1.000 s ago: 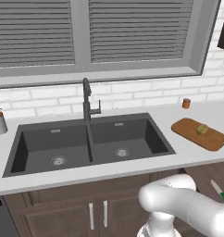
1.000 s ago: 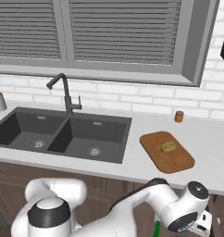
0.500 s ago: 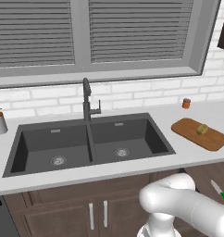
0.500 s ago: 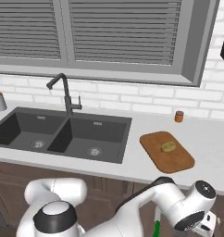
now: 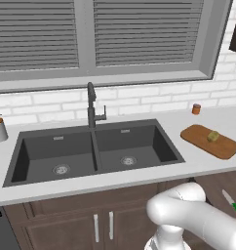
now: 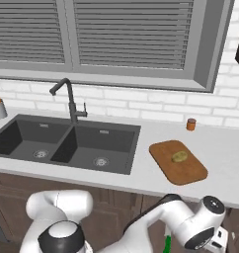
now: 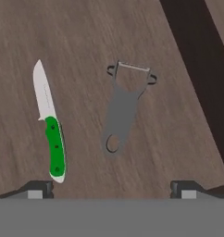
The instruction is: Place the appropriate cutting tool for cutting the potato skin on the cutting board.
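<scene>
Now, step: I am choosing the tool, hovering over a dark wooden surface (image 7: 86,37) below the tabletop (image 6: 225,153).
Peeler (image 7: 124,105): grey, flat on that surface, lying free just beside the green-handled knife (image 7: 50,122), which also lies free.
Gripper (image 7: 112,187): my fingertips (image 7: 39,187) stand wide apart, holding nothing.
Cutting board (image 6: 188,170): up on the tabletop beside the sink (image 6: 67,143), with the potato (image 6: 179,156) on it.
Next move: I judge I should centre over the peeler's handle, descend and close on it, not the knife.
</scene>
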Motion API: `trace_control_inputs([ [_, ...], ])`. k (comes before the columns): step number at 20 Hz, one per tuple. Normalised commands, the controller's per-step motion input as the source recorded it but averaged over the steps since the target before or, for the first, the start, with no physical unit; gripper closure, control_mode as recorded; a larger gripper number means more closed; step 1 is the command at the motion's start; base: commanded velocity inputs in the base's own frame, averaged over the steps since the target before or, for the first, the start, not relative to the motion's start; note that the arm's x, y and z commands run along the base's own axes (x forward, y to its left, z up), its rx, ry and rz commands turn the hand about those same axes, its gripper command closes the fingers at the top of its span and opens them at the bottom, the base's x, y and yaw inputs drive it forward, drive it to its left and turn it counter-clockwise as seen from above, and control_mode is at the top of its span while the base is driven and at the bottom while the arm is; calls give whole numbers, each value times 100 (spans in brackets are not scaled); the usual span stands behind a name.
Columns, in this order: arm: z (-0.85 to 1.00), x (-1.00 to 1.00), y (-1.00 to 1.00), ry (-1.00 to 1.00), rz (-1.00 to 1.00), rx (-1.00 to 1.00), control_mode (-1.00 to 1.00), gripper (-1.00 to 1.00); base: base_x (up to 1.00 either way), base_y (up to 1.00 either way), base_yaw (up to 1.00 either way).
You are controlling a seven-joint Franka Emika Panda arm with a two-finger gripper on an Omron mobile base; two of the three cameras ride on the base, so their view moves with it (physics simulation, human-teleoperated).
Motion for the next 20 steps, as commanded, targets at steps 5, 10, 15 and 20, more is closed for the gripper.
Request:
trace_control_inputs([
  [5, -34, 11, 0, 0, 0, 0, -100, -100, 0, 0, 0],
  [10, -30, 20, 0, 2, 0, 0, -100, -100, 0, 0, 0],
  [15, -21, 24, 0, 3, 0, 0, -100, -100, 0, 0, 0],
  [20, -30, 9, 0, 4, 0, 0, -100, -100, 0, 0, 0],
])
